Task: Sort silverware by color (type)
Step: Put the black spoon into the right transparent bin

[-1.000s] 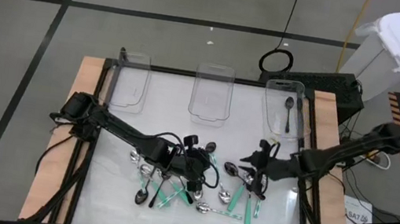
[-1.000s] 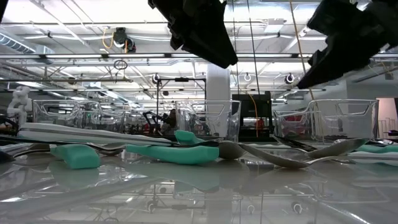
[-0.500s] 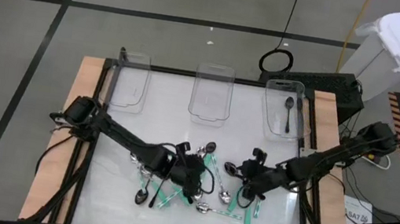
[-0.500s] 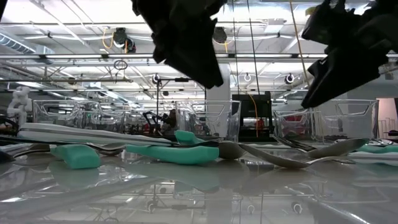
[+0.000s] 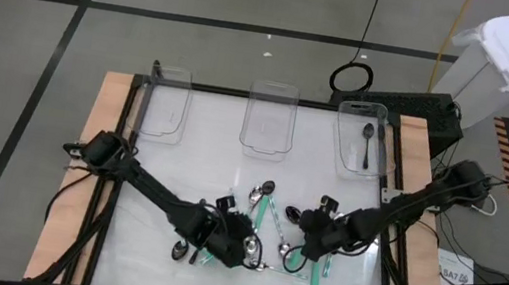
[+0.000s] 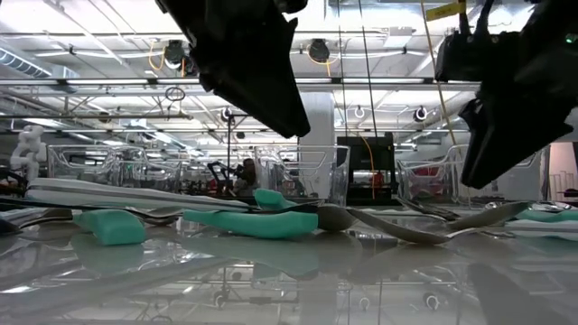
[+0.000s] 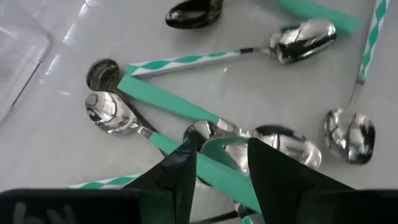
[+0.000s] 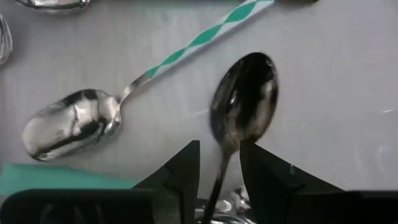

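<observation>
Spoons [image 5: 266,235] of all three kinds lie heaped at the near middle of the worktop [image 5: 180,167], where the left claw [image 7: 221,163] hangs low with fingers apart over a teal-handled spoon [image 7: 168,106], gripping nothing, and the right claw [image 8: 219,163] straddles the handle of a dark spoon [image 8: 244,99], though whether it pinches it I cannot tell. Farther back stand three clear bins [image 5: 269,119], and only the right bin [image 5: 346,136] holds anything, a single dark spoon [image 5: 367,142]. By my reckoning the sorting has barely begun, with nearly the whole heap left.
</observation>
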